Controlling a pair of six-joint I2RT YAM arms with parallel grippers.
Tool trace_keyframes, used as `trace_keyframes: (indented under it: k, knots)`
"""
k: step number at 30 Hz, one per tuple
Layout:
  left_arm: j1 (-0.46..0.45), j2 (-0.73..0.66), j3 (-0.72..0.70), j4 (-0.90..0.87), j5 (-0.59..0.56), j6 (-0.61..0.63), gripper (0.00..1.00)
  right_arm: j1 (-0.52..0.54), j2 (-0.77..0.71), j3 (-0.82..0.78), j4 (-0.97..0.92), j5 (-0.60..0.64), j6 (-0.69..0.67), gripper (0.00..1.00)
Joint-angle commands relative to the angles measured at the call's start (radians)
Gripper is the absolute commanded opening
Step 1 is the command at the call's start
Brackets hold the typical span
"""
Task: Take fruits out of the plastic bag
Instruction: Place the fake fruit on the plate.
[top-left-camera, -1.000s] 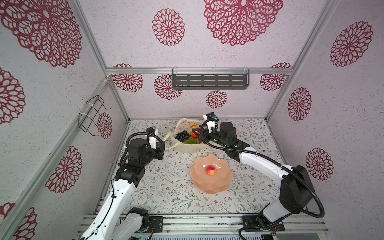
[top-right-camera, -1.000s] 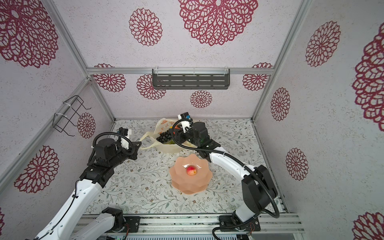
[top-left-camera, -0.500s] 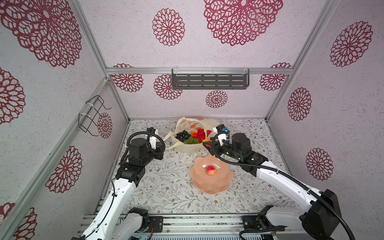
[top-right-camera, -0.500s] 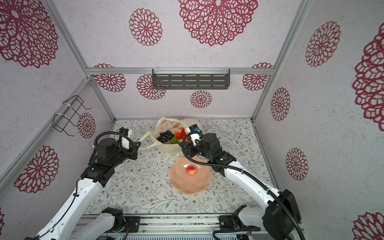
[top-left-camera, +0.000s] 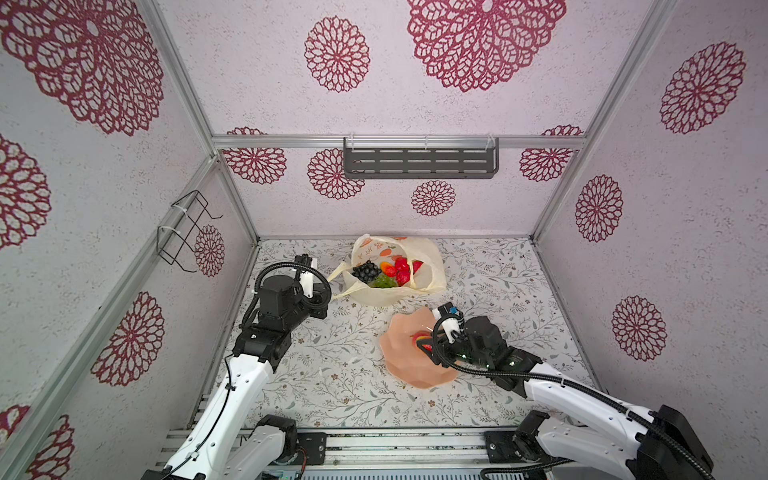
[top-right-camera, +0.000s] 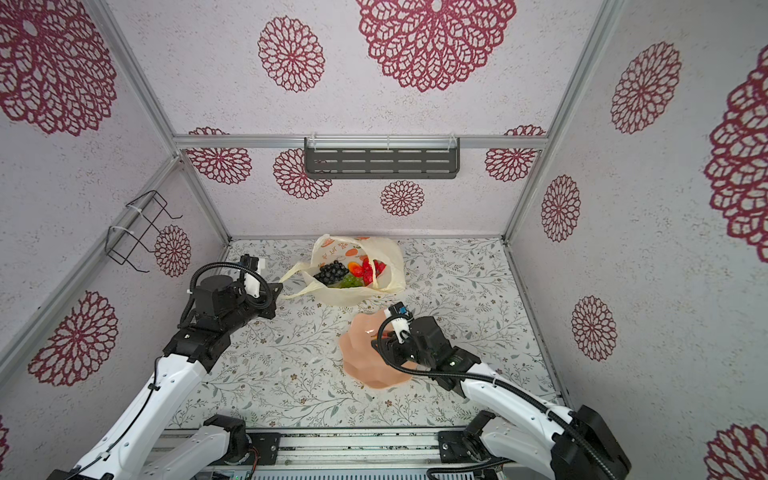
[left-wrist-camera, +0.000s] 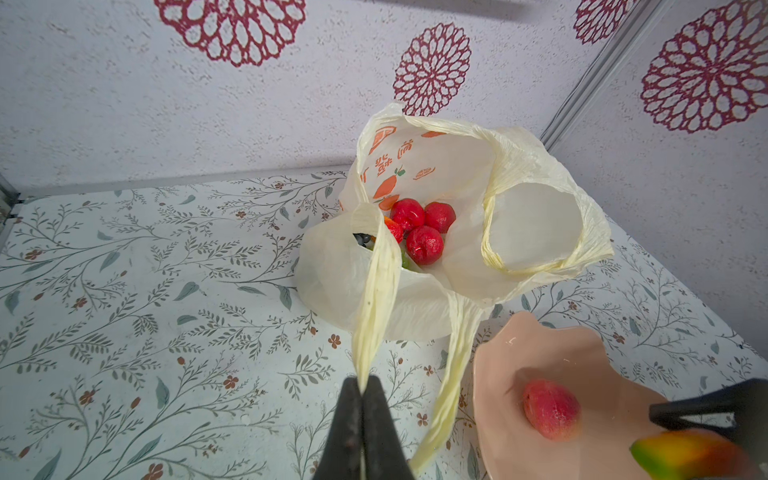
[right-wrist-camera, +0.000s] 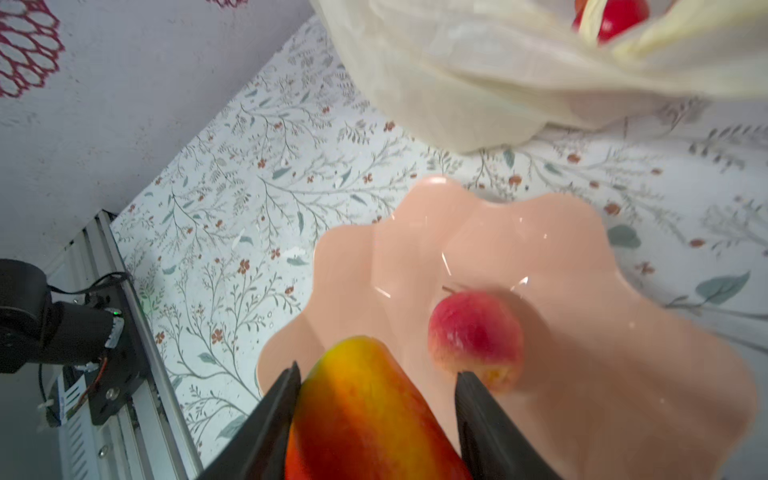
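While the right gripper (right-wrist-camera: 378, 374) hangs over the peach-pink bowl (right-wrist-camera: 415, 232), its jaws are clamped partway on a red-yellow mango (right-wrist-camera: 365, 415), so the hold is on the fruit, not empty. The mango's long axis runs along the fingers (right-wrist-camera: 266, 419), its blunt end poking out past the tips toward the bowl's hollow. Straight below and just ahead of the tips lies that hollow. A round red-yellow fruit (right-wrist-camera: 476, 332) already rests there, just beside the far fingertip. My read: release is the move in hand, and it turns on the mango clearing that fruit. Beyond the bowl, ahead of this gripper, sits the plastic bag (top-left-camera: 428, 266) on the floral table (top-left-camera: 332, 374), mouth open upward. The left gripper (left-wrist-camera: 363, 386) is pinched fully closed on one loop handle (left-wrist-camera: 374, 299), which rises taut from its tips to the bag's mouth; that arm is the nearer to the bag, while the right is the nearer to the bowl. The remaining fruits (left-wrist-camera: 419, 232) lie in the bag, well ahead of both. Hard to make out: whether the mango touches the bowl's floor. In both top views the wrist hides part of the mango. The dark grapes (top-left-camera: 365, 270) are mostly behind the handle in the left wrist view, and the fruit count in the bag is unclear.
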Motion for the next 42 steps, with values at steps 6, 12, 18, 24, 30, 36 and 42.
trace_keyframes:
  k: [6, 12, 18, 24, 30, 36, 42]
  knots:
    - [0.013, 0.020, 0.012, 0.012, 0.005, 0.016, 0.00, 0.115, 0.180, 0.076, 0.076, 0.109, -0.003, 0.46]
    - [0.018, 0.041, 0.015, 0.016, 0.017, 0.011, 0.00, 0.138, 0.281, 0.138, 0.037, 0.141, -0.024, 0.51]
    - [0.018, 0.075, 0.038, -0.019, 0.028, 0.012, 0.00, 0.138, 0.331, 0.179, -0.009, 0.147, -0.040, 0.63]
    - [0.019, 0.073, 0.036, -0.019, 0.029, 0.015, 0.00, 0.141, 0.346, 0.204, -0.044, 0.149, -0.051, 0.72]
    - [0.025, 0.075, 0.041, -0.014, 0.038, 0.014, 0.00, 0.147, 0.329, 0.246, -0.092, 0.164, -0.074, 0.79]
    - [0.021, 0.066, 0.011, 0.024, 0.048, 0.010, 0.00, 0.148, 0.317, 0.333, -0.112, 0.198, -0.137, 0.77]
    - [-0.020, 0.047, 0.001, 0.029, 0.061, 0.039, 0.00, 0.144, 0.366, 0.504, -0.130, 0.274, -0.243, 0.69]
